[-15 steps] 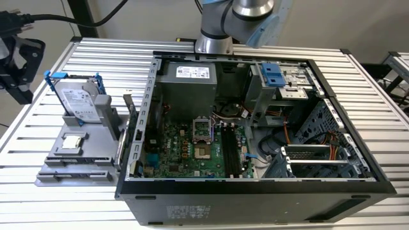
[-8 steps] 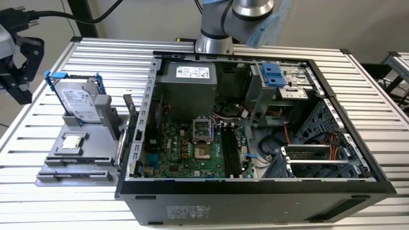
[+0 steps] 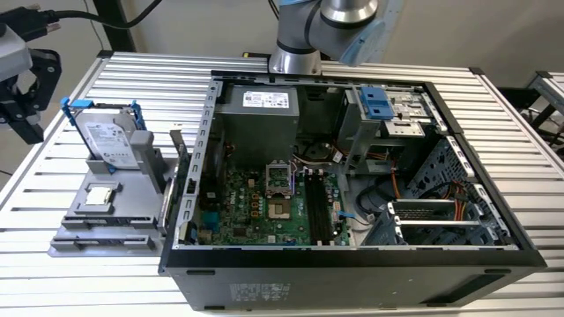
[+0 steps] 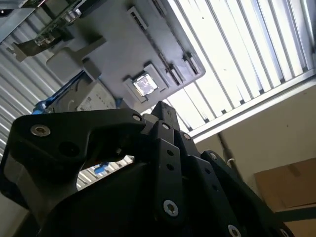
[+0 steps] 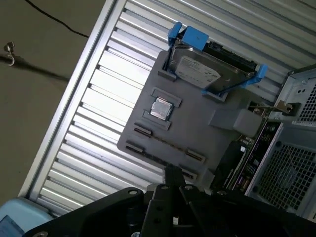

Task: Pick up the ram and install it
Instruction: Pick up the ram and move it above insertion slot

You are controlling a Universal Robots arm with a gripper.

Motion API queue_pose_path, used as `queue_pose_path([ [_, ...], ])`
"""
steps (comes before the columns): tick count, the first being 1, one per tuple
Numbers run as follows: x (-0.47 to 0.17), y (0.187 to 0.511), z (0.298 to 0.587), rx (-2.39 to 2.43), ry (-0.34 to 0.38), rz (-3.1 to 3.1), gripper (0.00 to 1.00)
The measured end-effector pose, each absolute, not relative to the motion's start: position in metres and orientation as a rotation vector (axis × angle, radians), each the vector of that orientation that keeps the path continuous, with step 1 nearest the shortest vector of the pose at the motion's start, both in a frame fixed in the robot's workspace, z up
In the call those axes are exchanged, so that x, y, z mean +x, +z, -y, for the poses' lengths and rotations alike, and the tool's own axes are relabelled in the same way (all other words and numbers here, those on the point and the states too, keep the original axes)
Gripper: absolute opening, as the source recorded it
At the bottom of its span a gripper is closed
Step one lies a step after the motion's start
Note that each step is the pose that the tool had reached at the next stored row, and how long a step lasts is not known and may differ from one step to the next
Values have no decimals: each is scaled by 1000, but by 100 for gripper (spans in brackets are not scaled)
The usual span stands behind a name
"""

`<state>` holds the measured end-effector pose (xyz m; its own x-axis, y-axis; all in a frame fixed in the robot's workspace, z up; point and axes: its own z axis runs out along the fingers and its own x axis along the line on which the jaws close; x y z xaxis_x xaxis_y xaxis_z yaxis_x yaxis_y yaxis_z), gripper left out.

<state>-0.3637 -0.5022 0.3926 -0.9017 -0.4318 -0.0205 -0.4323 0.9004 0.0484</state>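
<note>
**Ram**: what is taken for it is a thin dark strip, seen edge-on. It is held between two clips in a slot of the grey tray, at the tray's edge nearest the claw. It is not touched by the claw, and no finer detail can be made out.

**Claw**: it is held above the tray's near edge, just short of the ram. In both wrist views the fingers are seen drawn together to a single tip, and nothing is gripped between them. In the exterior view the claw is seen off to the side of the tray, away from the case.

**Processor chip**: a small silver square, seated in a tray recess beyond the ram from the claw.

**Hard drive**: silver, in a blue frame, propped upright at the tray's far end from the claw.

**Expansion card**: stood on edge between the tray and the case.

**Computer case**: laid open on the slatted table, well apart from the claw. The motherboard and its black slots are exposed.
</note>
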Motion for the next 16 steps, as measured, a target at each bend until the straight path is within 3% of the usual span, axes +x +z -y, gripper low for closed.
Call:
queue_pose_path([
  [16,-364,393,502,-1035,76,-2961,0],
])
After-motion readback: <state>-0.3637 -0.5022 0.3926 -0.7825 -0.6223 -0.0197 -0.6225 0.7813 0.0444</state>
